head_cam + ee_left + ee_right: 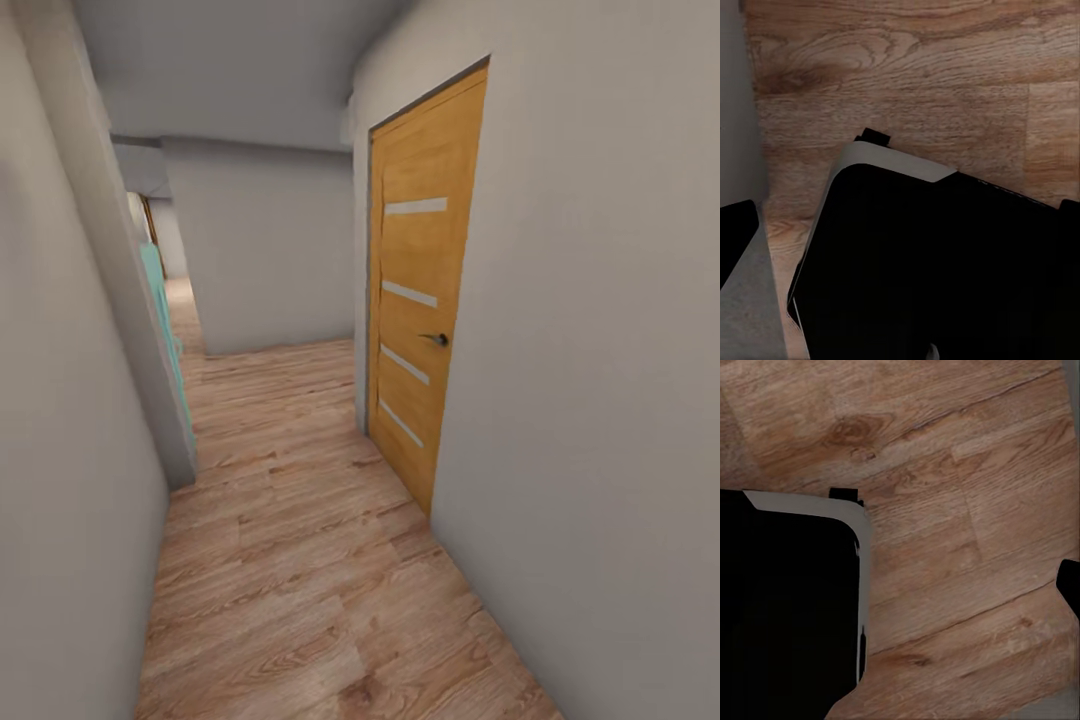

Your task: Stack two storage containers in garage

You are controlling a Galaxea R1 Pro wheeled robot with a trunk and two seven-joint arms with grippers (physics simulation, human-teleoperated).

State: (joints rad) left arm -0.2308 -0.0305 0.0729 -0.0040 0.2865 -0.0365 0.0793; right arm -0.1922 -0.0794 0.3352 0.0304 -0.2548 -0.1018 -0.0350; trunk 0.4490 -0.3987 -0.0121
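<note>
Ahead, from my head view, a narrow hallway with wood-plank floor (pixel 300 560) runs between grey walls (pixel 600 400); an orange wooden door (pixel 420 300) stands shut on the right, and something teal (pixel 160 300) edges the left wall. My left wrist view shows my dark base (pixel 937 270) over the planks; my right wrist view likewise (pixel 787 600). Whether each gripper is clenched, I cannot tell.
</note>
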